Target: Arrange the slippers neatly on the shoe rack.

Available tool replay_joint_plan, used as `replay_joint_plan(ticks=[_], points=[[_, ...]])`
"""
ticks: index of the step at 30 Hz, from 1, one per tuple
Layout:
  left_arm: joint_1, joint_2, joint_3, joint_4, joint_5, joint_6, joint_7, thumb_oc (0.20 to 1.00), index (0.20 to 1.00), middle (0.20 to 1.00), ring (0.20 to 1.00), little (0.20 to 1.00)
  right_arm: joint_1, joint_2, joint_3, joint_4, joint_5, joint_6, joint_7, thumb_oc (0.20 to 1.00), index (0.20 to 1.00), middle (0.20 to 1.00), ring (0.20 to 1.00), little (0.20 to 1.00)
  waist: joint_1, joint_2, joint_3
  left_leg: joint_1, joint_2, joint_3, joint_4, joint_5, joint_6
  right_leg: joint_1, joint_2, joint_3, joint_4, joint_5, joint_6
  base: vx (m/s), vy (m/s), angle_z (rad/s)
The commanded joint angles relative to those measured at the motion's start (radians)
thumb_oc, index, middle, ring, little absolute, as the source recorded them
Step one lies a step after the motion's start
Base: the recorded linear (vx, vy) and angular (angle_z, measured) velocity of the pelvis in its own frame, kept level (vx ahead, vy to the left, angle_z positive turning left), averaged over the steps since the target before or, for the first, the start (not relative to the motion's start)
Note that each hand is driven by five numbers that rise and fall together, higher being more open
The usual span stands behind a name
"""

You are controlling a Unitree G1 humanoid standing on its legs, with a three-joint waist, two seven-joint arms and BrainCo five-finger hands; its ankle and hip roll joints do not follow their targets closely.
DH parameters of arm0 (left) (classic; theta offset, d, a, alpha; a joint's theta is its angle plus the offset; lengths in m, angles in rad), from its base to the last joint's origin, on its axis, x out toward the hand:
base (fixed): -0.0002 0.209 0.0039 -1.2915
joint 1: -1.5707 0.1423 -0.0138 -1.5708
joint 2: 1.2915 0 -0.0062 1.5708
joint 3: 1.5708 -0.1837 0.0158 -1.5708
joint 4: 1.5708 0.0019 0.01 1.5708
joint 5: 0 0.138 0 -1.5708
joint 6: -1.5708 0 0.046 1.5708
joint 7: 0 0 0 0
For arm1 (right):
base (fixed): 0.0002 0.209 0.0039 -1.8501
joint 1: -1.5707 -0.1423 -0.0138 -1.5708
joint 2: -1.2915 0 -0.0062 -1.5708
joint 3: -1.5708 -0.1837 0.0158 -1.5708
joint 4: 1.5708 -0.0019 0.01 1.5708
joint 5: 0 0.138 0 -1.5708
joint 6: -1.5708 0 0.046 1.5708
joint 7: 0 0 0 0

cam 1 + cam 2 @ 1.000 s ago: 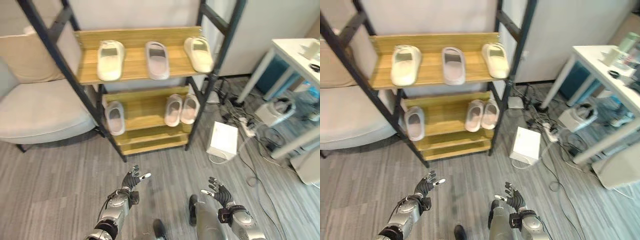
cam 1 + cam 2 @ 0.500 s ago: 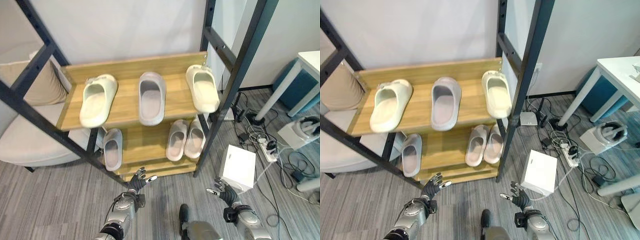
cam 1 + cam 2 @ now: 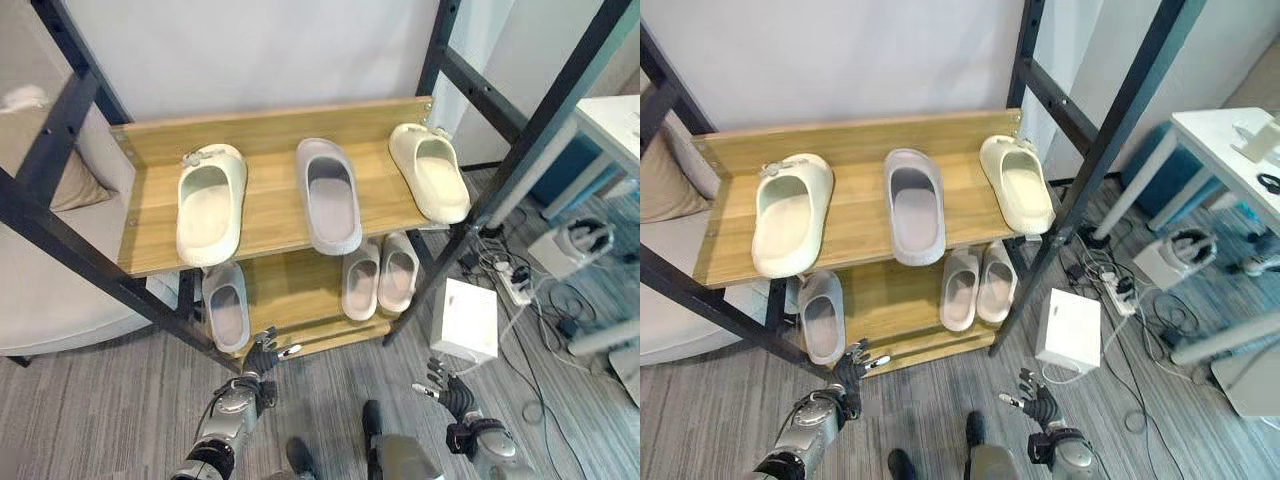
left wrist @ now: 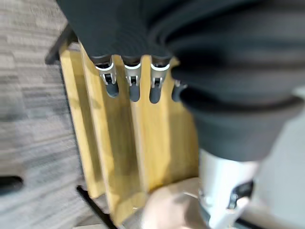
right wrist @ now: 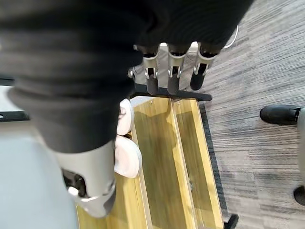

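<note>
A black-framed shoe rack (image 3: pixel 275 130) with wooden shelves stands ahead. Its upper shelf carries a cream slipper (image 3: pixel 210 203) on the left, a grey slipper (image 3: pixel 329 194) in the middle and a cream slipper (image 3: pixel 430 184) angled on the right. On the lower shelf a grey slipper (image 3: pixel 227 306) lies alone on the left, and a pair of grey slippers (image 3: pixel 379 278) lies side by side on the right. My left hand (image 3: pixel 256 366) hangs open low before the rack's bottom boards. My right hand (image 3: pixel 447 390) is open too, above the floor, holding nothing.
A beige sofa (image 3: pixel 60 290) stands left of the rack. Right of the rack lie a white box (image 3: pixel 467 320), a power strip with tangled cables (image 3: pixel 515 285), and a white table (image 3: pixel 1230 135) stands further right. Grey wood-pattern floor lies in front.
The camera has moved closer to the rack, so the shelves look larger. Both hands stay open and low; no slipper has moved.
</note>
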Motion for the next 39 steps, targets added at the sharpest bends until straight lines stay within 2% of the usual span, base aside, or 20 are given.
replay_joint_plan(ticks=[1, 3, 4, 7, 10, 11, 12, 13, 15, 16, 18, 19, 20, 22, 24, 25, 29, 31, 39], points=[[-0.015, -0.003, 0.017, -0.019, 0.016, -0.036, -0.015, 1.0, 1.0, 1.0, 1.0, 1.0, -0.05, -0.026, 0.035, -0.161, -0.137, -0.034, -0.044, 1.0, 1.0, 1.0, 1.0, 1.0, 0.026, -0.025, -0.028, 0.049, 0.048, -0.037, -0.002, 0.01, -0.11, 0.102, -0.004, -0.001, -0.155, 0.057, 0.013, 0.06, -0.068, -0.14], [0.0, -0.002, 0.041, -0.016, 0.021, -0.025, -0.026, 1.0, 1.0, 1.0, 1.0, 1.0, -0.014, -0.062, 0.041, -0.35, -0.238, -0.007, -0.051, 1.0, 1.0, 1.0, 1.0, 1.0, 0.032, -0.028, -0.049, 0.056, 0.058, -0.029, -0.001, 0.023, -0.12, 0.155, 0.014, -0.014, -0.227, 0.047, 0.009, 0.08, -0.12, -0.12], [0.009, 0.0, 0.052, -0.018, 0.025, -0.009, -0.038, 1.0, 1.0, 1.0, 1.0, 1.0, 0.035, -0.098, 0.013, -0.541, -0.287, 0.018, -0.045, 1.0, 1.0, 1.0, 1.0, 1.0, 0.028, -0.03, -0.058, 0.059, 0.066, -0.035, -0.002, 0.031, -0.126, 0.176, 0.022, -0.025, -0.248, 0.036, 0.004, 0.04, -0.159, 0.04], [0.004, -0.022, 0.046, -0.022, 0.058, 0.022, -0.06, 1.0, 1.0, 1.0, 1.0, 1.0, 0.113, -0.178, -0.079, -0.919, -0.269, 0.049, 0.011, 1.0, 1.0, 1.0, 1.0, 1.0, 0.024, -0.03, -0.085, 0.072, 0.074, -0.066, 0.0, 0.036, -0.131, 0.212, 0.023, -0.057, -0.248, 0.009, -0.006, 0.04, -0.125, 0.23], [0.014, -0.038, 0.023, -0.036, 0.075, 0.038, -0.07, 1.0, 1.0, 1.0, 1.0, 1.0, 0.014, -0.216, -0.117, -1.014, -0.239, 0.059, -0.03, 1.0, 1.0, 1.0, 1.0, 1.0, 0.029, -0.023, -0.108, 0.086, 0.069, -0.075, -0.002, 0.03, -0.128, 0.227, 0.022, -0.065, -0.248, 0.008, -0.008, 0.06, -0.041, 0.05], [0.017, -0.045, 0.006, -0.045, 0.079, 0.044, -0.071, 1.0, 1.0, 1.0, 1.0, 1.0, -0.075, -0.224, -0.114, -1.023, -0.225, 0.063, -0.066, 1.0, 1.0, 1.0, 1.0, 1.0, 0.035, -0.021, -0.116, 0.092, 0.067, -0.08, -0.002, 0.025, -0.126, 0.234, 0.021, -0.068, -0.248, 0.008, -0.009, 0.04, -0.008, 0.03], [0.023, -0.048, -0.006, -0.05, 0.081, 0.048, -0.072, 1.0, 1.0, 1.0, 1.0, 1.0, -0.125, -0.23, -0.112, -1.014, -0.234, 0.072, -0.089, 1.0, 1.0, 1.0, 1.0, 1.0, 0.04, -0.02, -0.121, 0.094, 0.066, -0.084, -0.002, 0.022, -0.124, 0.237, 0.02, -0.069, -0.248, 0.008, -0.01, 0.07, 0.003, 0.11], [0.035, -0.05, -0.028, -0.06, 0.083, 0.055, -0.078, 1.0, 1.0, 1.0, 1.0, 1.0, -0.253, -0.254, -0.104, -0.964, -0.296, 0.103, -0.135, 1.0, 1.0, 1.0, 1.0, 1.0, 0.056, -0.019, -0.132, 0.099, 0.062, -0.094, -0.002, 0.016, -0.12, 0.243, 0.018, -0.074, -0.248, 0.008, -0.011, 0.05, 0.008, 0.14], [0.036, -0.05, -0.036, -0.067, 0.077, 0.058, -0.076, 1.0, 1.0, 1.0, 1.0, 1.0, -0.307, -0.244, -0.087, -0.928, -0.305, 0.114, -0.166, 1.0, 1.0, 1.0, 1.0, 1.0, 0.062, -0.019, -0.132, 0.102, 0.061, -0.097, -0.002, 0.013, -0.119, 0.247, 0.017, -0.077, -0.248, 0.009, -0.011, 0.04, 0.01, 0.06], [0.044, -0.043, -0.057, -0.077, 0.067, 0.059, -0.076, 1.0, 1.0, 1.0, 1.0, 1.0, -0.436, -0.247, -0.058, -0.819, -0.329, 0.136, -0.212, 1.0, 1.0, 1.0, 1.0, 1.0, 0.083, -0.022, -0.136, 0.104, 0.059, -0.106, -0.002, 0.009, -0.116, 0.252, 0.015, -0.083, -0.248, 0.01, -0.011, 0.02, 0.015, 0.06], [0.047, -0.037, -0.073, -0.079, 0.056, 0.057, -0.073, 1.0, 1.0, 1.0, 1.0, 1.0, -0.557, -0.239, -0.022, -0.687, -0.351, 0.151, -0.256, 1.0, 1.0, 1.0, 1.0, 1.0, 0.1, -0.025, -0.136, 0.105, 0.057, -0.112, -0.002, 0.006, -0.114, 0.255, 0.014, -0.085, -0.248, 0.013, -0.012, 0.02, 0.02, 0.07], [0.045, -0.037, -0.071, -0.079, 0.055, 0.057, -0.073, 1.0, 1.0, 1.0, 1.0, 1.0, -0.565, -0.239, -0.018, -0.679, -0.35, 0.147, -0.258, 1.0, 1.0, 1.0, 1.0, 1.0, 0.099, -0.025, -0.133, 0.105, 0.057, -0.112, -0.002, 0.006, -0.114, 0.256, 0.014, -0.085, -0.248, 0.013, -0.012, 0.01, 0.021, 0.07], [0.05, -0.029, -0.089, -0.082, 0.036, 0.049, -0.073, 1.0, 1.0, 1.0, 1.0, 1.0, -0.687, -0.239, 0.021, -0.527, -0.359, 0.149, -0.286, 1.0, 1.0, 1.0, 1.0, 1.0, 0.117, -0.03, -0.132, 0.105, 0.055, -0.12, -0.002, 0.004, -0.112, 0.258, 0.013, -0.088, -0.248, 0.015, -0.012, 0.01, 0.017, 0.18], [0.053, -0.022, -0.1, -0.073, 0.022, 0.037, -0.075, 1.0, 1.0, 1.0, 1.0, 1.0, -0.792, -0.246, 0.046, -0.37, -0.343, 0.132, -0.293, 1.0, 1.0, 1.0, 1.0, 1.0, 0.135, -0.037, -0.127, 0.102, 0.054, -0.128, -0.002, 0.003, -0.112, 0.259, 0.013, -0.09, -0.248, 0.015, -0.013, 0.01, 0.021, 0.21], [0.053, -0.021, -0.104, -0.07, 0.014, 0.032, -0.072, 1.0, 1.0, 1.0, 1.0, 1.0, -0.83, -0.245, 0.053, -0.309, -0.328, 0.12, -0.303, 1.0, 1.0, 1.0, 1.0, 1.0, 0.141, -0.039, -0.124, 0.102, 0.054, -0.131, -0.002, 0.003, -0.112, 0.259, 0.013, -0.091, -0.248, 0.015, -0.014, 0.01, 0.02, 0.13], [0.056, -0.014, -0.114, -0.061, 0.003, 0.022, -0.067, 1.0, 1.0, 1.0, 1.0, 1.0, -0.913, -0.243, 0.077, -0.168, -0.296, 0.099, -0.31, 1.0, 1.0, 1.0, 1.0, 1.0, 0.158, -0.044, -0.116, 0.098, 0.053, -0.139, -0.002, 0.004, -0.112, 0.261, 0.014, -0.098, -0.248, 0.014, -0.015, 0.01, 0.023, 0.28], [0.059, -0.009, -0.122, -0.051, -0.004, 0.01, -0.062, 1.0, 1.0, 1.0, 1.0, 1.0, -0.976, -0.217, 0.109, -0.048, -0.267, 0.077, -0.305, 1.0, 1.0, 1.0, 1.0, 1.0, 0.178, -0.049, -0.106, 0.087, 0.053, -0.15, -0.002, 0.005, -0.112, 0.26, 0.012, -0.111, -0.248, 0.012, -0.013, 0.01, 0.024, 0.16], [0.038, -0.012, -0.132, -0.036, -0.012, 0.0, -0.052, 1.0, 1.0, 1.0, 1.0, 1.0, -1.034, -0.168, 0.136, 0.041, -0.244, 0.055, -0.316, 1.0, 1.0, 1.0, 1.0, 1.0, 0.195, -0.051, -0.097, 0.074, 0.051, -0.156, -0.002, 0.006, -0.114, 0.252, 0.011, -0.12, -0.248, 0.01, -0.01, 0.02, 0.042, 0.08], [0.016, -0.015, -0.143, -0.034, -0.031, -0.011, -0.035, 1.0, 1.0, 1.0, 1.0, 1.0, -1.097, -0.097, 0.177, 0.187, -0.274, 0.078, -0.317, 1.0, 1.0, 1.0, 1.0, 1.0, 0.202, -0.052, -0.094, 0.07, 0.051, -0.161, -0.002, 0.003, -0.115, 0.252, 0.009, -0.128, -0.248, 0.012, -0.008, 0.0, 0.008, 0.04]])
